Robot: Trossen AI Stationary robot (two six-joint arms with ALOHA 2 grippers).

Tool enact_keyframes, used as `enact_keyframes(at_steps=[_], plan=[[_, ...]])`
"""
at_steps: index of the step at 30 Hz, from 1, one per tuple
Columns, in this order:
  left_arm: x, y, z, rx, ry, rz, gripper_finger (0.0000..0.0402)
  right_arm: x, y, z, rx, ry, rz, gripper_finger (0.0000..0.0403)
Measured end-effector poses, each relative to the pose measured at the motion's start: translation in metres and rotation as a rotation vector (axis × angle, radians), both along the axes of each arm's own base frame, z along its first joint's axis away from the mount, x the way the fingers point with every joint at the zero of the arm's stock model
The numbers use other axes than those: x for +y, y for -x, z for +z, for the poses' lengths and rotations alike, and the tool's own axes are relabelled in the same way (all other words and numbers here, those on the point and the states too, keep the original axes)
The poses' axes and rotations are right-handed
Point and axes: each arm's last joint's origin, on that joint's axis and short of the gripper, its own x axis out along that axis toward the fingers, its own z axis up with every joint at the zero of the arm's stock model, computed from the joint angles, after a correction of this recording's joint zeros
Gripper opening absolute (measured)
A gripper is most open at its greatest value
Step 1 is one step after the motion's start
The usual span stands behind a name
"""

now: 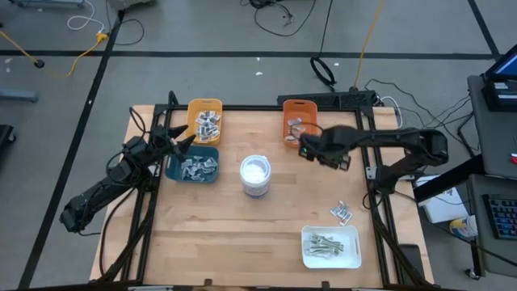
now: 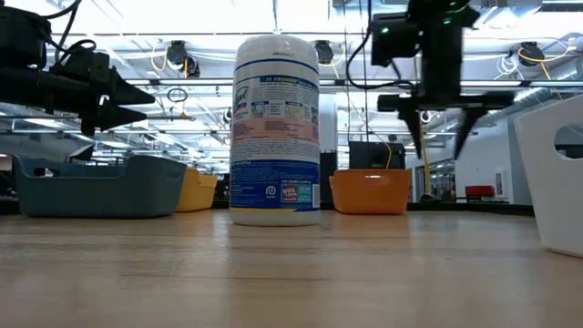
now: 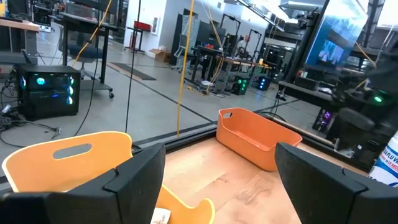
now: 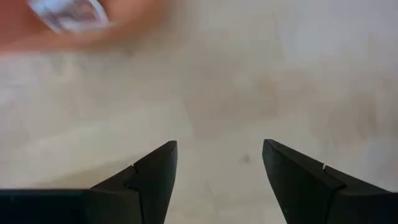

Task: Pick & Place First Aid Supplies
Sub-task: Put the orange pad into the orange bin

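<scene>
Right hand (image 1: pixel 305 151) open, empty, beside orange bin (image 1: pixel 296 121); left hand (image 1: pixel 187 142) open over teal bin (image 1: pixel 192 166).

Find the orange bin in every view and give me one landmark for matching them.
High view: orange bin at the table's far edge, right of centre, packets inside.
Low view: orange bin on the table behind and right of the wipes canister.
Left wrist view: orange bin on the wood, centre right.
Right wrist view: only a blurred orange edge at the top left.
Landmark: the wipes canister, beside the bin in the high and low views.
</scene>
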Motion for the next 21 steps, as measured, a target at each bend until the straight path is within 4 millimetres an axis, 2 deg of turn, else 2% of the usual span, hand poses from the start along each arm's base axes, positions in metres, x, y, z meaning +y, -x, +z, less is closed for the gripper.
enact_keyframes(at_steps=[11, 21], plan=[[0.000, 0.000, 0.000, 0.000, 0.000, 0.000, 0.0306, 0.075, 0.038, -0.018, 0.038, -0.135, -0.022, 0.0231], [0.000, 0.000, 0.000, 0.000, 0.000, 0.000, 0.0306, 0.108, 0.064, -0.022, 0.036, -0.172, 0.002, 0.0231]])
